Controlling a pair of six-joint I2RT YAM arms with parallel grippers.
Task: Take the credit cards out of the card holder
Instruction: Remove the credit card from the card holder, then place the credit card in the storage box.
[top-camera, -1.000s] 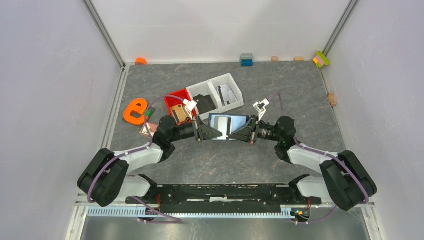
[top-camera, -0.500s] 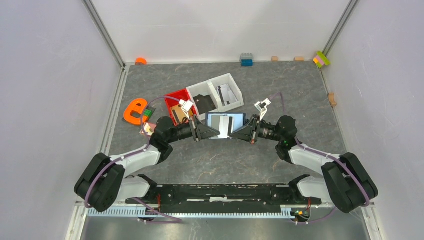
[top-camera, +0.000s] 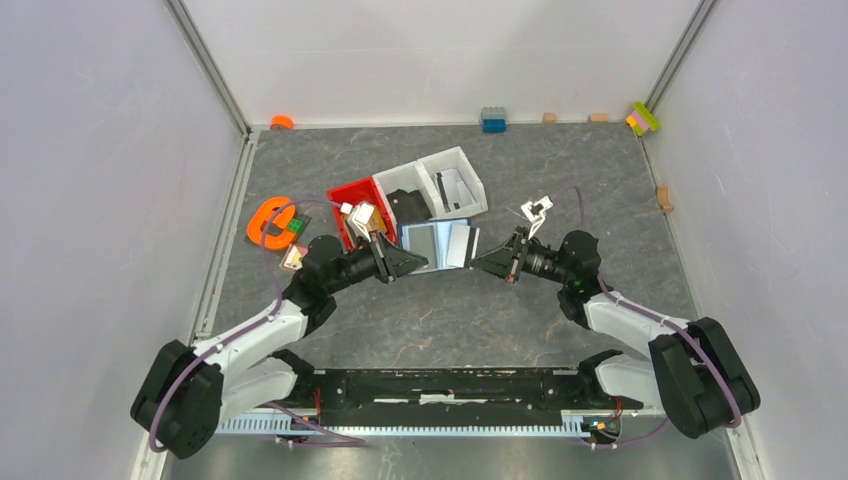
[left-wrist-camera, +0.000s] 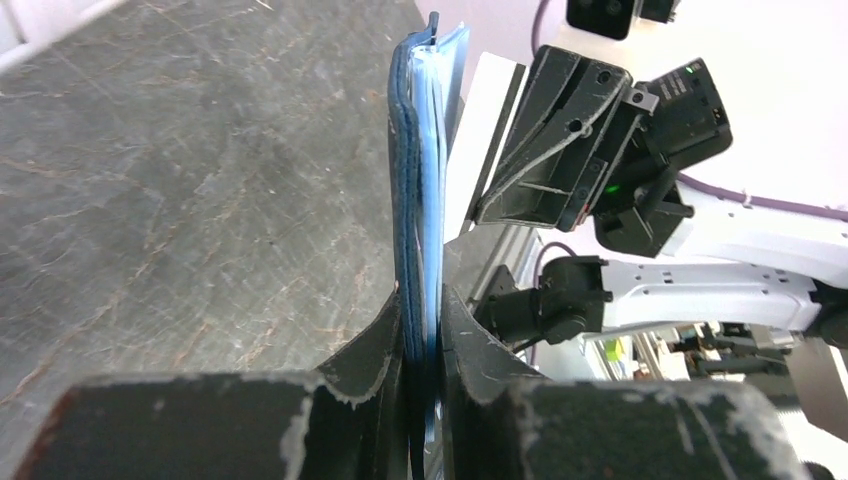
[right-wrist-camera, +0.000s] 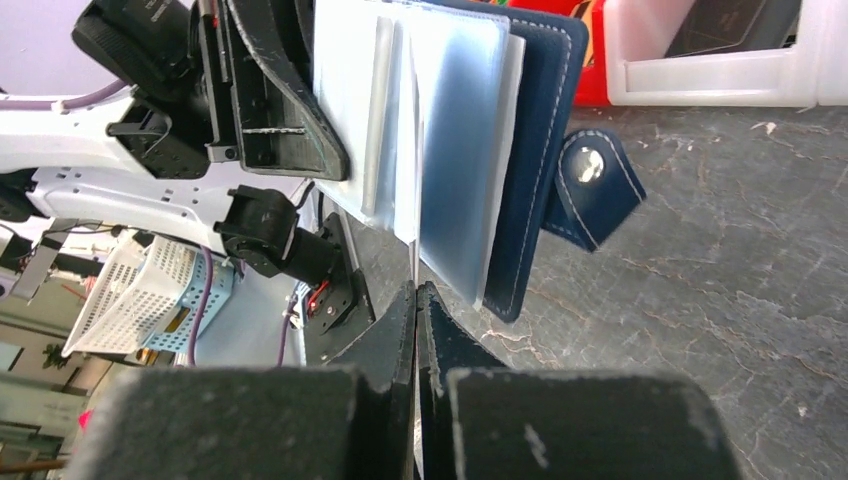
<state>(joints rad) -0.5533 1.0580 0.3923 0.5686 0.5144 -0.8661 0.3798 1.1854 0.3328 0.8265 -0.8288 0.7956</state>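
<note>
The navy card holder (top-camera: 425, 240) hangs open above the table, its lighter blue sleeves fanned out. My left gripper (top-camera: 408, 262) is shut on its left edge; in the left wrist view the holder (left-wrist-camera: 405, 150) stands edge-on between the jaws of that gripper (left-wrist-camera: 423, 310). A light grey credit card (top-camera: 460, 245) sticks out of the holder's right side. My right gripper (top-camera: 478, 262) is shut on that card's edge, and the card (left-wrist-camera: 478, 130) shows white beside the right fingers. In the right wrist view, the holder (right-wrist-camera: 535, 150) and its strap tab (right-wrist-camera: 590, 185) hang beyond the shut right gripper (right-wrist-camera: 414, 295).
Just behind the grippers stand a red bin (top-camera: 345, 195) and two joined white bins (top-camera: 440, 170) holding dark and pale items. An orange letter-shaped piece (top-camera: 268, 222) lies left. Small blocks (top-camera: 492, 120) line the back wall, and a brown piece (top-camera: 662, 198) sits by the right wall.
My left gripper has drawn the holder left and slightly back towards the bins. The right gripper has kept its grip, and more of the card now shows outside the holder.
</note>
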